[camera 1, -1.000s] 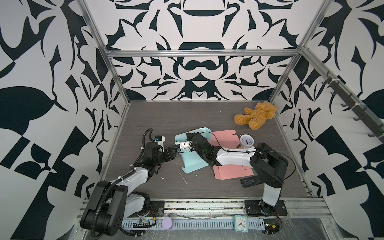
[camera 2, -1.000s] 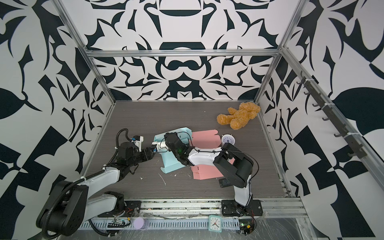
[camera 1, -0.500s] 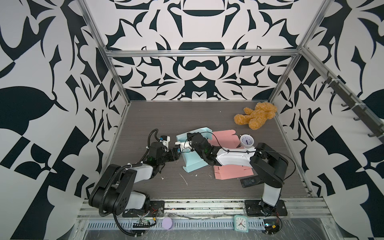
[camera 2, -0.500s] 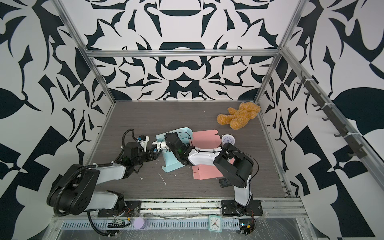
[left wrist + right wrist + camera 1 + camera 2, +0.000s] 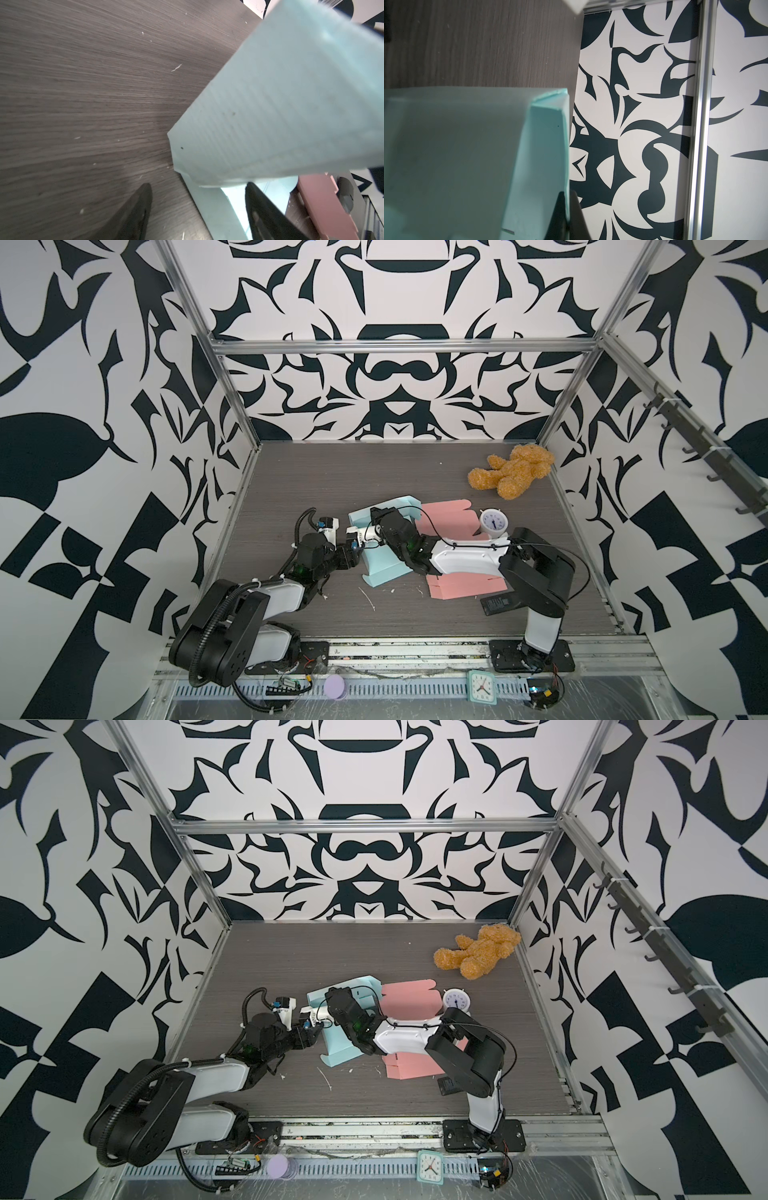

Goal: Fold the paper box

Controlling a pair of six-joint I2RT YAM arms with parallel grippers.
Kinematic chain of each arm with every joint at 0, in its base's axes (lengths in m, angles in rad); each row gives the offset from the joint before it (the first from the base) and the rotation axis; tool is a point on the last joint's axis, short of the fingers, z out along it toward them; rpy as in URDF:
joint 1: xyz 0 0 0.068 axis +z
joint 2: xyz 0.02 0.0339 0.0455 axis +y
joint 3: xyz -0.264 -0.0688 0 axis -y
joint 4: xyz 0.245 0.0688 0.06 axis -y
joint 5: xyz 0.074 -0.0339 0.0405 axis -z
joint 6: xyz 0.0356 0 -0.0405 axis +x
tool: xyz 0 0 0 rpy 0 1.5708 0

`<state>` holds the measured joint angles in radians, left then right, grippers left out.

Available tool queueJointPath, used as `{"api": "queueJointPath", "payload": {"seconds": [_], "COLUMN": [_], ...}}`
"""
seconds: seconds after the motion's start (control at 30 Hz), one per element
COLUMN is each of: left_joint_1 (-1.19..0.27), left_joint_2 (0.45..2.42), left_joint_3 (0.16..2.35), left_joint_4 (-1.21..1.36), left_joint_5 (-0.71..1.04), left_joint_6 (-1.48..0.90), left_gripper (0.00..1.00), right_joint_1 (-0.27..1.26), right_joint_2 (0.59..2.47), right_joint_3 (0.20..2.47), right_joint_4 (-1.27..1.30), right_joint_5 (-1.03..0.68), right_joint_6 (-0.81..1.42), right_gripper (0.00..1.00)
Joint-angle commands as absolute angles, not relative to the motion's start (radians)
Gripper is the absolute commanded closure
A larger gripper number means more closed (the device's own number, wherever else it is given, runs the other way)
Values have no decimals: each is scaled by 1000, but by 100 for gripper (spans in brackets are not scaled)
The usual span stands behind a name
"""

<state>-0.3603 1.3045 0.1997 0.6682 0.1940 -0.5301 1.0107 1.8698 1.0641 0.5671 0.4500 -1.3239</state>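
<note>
Both top views: left gripper (image 5: 352,556) has slid in against the blue paper box (image 5: 384,562), mid-table, just beside a pink flat card (image 5: 453,512).

Left wrist cam: jaws now spread wider, straddling the box's lower corner, nothing pinched yet.

Right wrist cam: right gripper (image 5: 568,195) pinched tight on a raised wall.

Prob. setting up 2nd grip for the fold.

Bright, even overhead light — soft shadows, crisp top views (wrist close-ups blurred, edges warped)
</note>
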Motion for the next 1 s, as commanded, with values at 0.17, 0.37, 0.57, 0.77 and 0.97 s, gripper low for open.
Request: {"api": "queueJointPath", "payload": {"seconds": [0.17,0.37,0.57,0.77,0.97], "left_joint_1": [-388,-502,-581,-583,-583], "left_joint_2": [1330,1297,1208,1116,1013], "left_joint_3": [205,185,223,236,203], "left_joint_4": [670,593,368,243,237], "left_joint_5": [117,19,-89,-132,-159], "left_joint_6": [-545,-597,-623,-643,-677], "left_gripper": [19,5,12,44,61], "right_joint_1": [1031,1028,1026,1023,1013], "right_joint_2": [1887,1901,1865,1814,1726], "right_joint_3": [1085,1098,1084,1057,1028], "right_joint_4": [602,607,623,636,611], "right_joint_5": [472,481,492,484,463], "right_joint_6": [-1295,-1300,-1283,-1253,-1210], "right_gripper": [100,100,100,100,100]}}
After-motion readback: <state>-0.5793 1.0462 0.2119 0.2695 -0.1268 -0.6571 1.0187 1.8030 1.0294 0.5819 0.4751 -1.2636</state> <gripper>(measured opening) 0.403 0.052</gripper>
